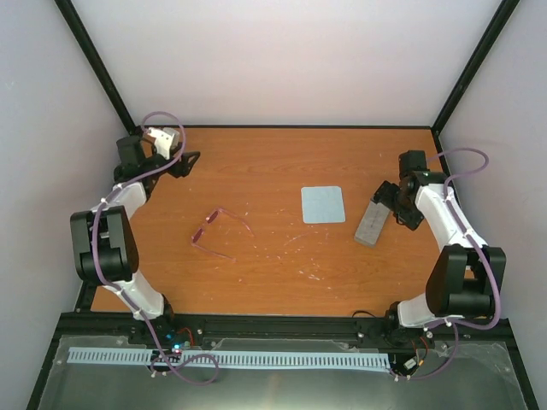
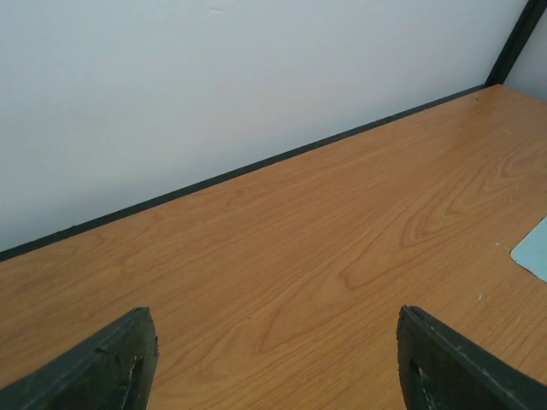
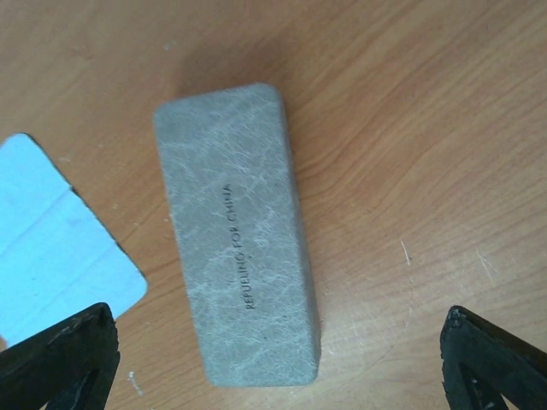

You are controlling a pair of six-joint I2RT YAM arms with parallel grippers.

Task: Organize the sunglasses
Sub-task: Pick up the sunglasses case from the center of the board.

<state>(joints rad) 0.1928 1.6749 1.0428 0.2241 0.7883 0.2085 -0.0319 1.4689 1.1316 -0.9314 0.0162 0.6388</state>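
The sunglasses [image 1: 217, 231], thin pink-red frame with temple arms spread, lie on the table left of centre. The closed grey case [image 1: 371, 224] lies at the right; in the right wrist view the case [image 3: 235, 231] lies flat, its lid shut. My right gripper [image 1: 386, 202] is open and hovers just above the case's far end; its fingertips [image 3: 64, 354] show at the bottom corners. My left gripper [image 1: 183, 162] is open and empty at the far left corner, well away from the sunglasses. Its fingertips [image 2: 111, 363] frame bare wood.
A light blue-grey square cloth [image 1: 323, 204] lies flat between the sunglasses and the case; its corner shows in the right wrist view [image 3: 51, 239] and the left wrist view [image 2: 534, 249]. White walls with black frame posts close the table's back and sides.
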